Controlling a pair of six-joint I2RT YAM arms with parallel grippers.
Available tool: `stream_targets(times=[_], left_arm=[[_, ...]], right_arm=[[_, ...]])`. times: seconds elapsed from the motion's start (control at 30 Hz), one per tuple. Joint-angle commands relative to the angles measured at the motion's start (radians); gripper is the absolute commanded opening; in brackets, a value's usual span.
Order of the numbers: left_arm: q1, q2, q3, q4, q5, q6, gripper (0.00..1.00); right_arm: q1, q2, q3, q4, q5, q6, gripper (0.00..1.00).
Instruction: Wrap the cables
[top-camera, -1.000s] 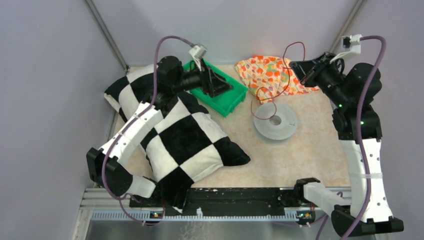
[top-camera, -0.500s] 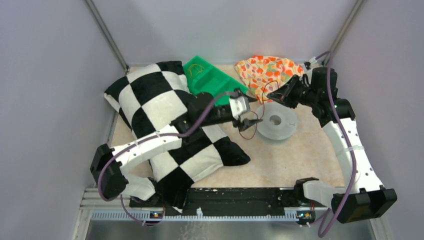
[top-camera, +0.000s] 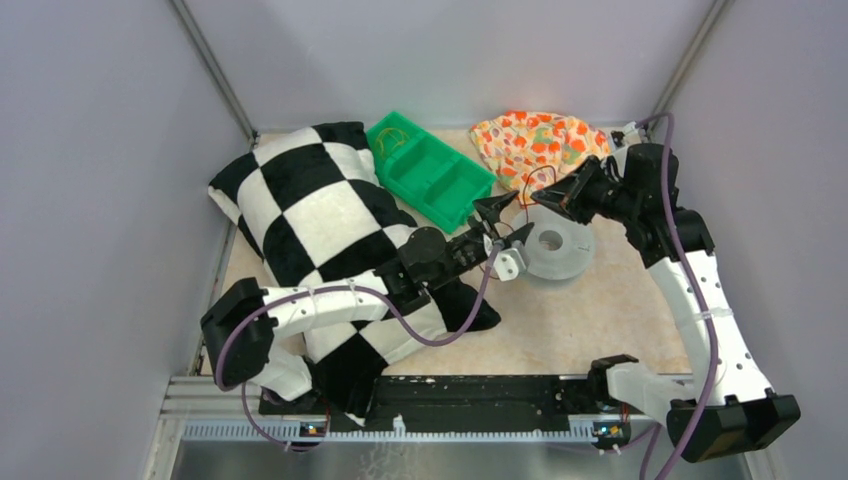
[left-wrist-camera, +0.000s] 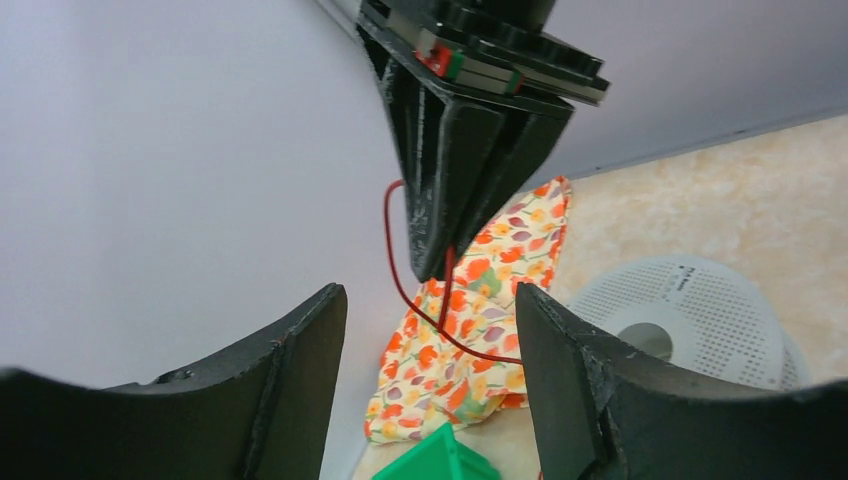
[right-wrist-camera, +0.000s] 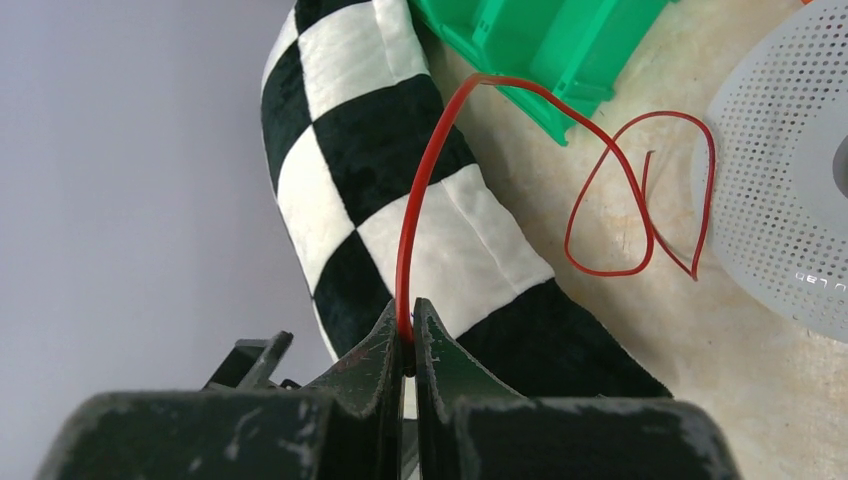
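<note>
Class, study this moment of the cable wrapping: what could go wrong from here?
The cable is thin; pinched only at the tips of the shut right fingers, it may slip out. The open left fingers face that pinch closely and could strike it when closing. The loose loop at the edge of the spool may tangle.

No readable text can be made out anywhere, tbh. Some tiny raised lettering is seen on the grey perforated spool (right-wrist-camera: 790, 200). It's too small to be read.
</note>
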Motion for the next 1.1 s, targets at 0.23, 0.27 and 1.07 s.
stream_targets(times=[0.23,0.27,1.07], left_arm=[[-0.001,0.078,0.073,0.122,-0.112,0.015,0.58],[-0.001,0.084,0.08,0.116,-0.112,0.015,0.57],[0.01,0.119,0.117,0.033,-0.079,-0.037,0.37]], right_arm=[[0.012,-0.038,-0.008,0.035,-0.013,0.01,0.0],[0.012,-0.041,-0.009,0.034,-0.011,0.009,0.0],[0.013,-0.054,-0.001,0.012,0.007,-0.003,0.0]])
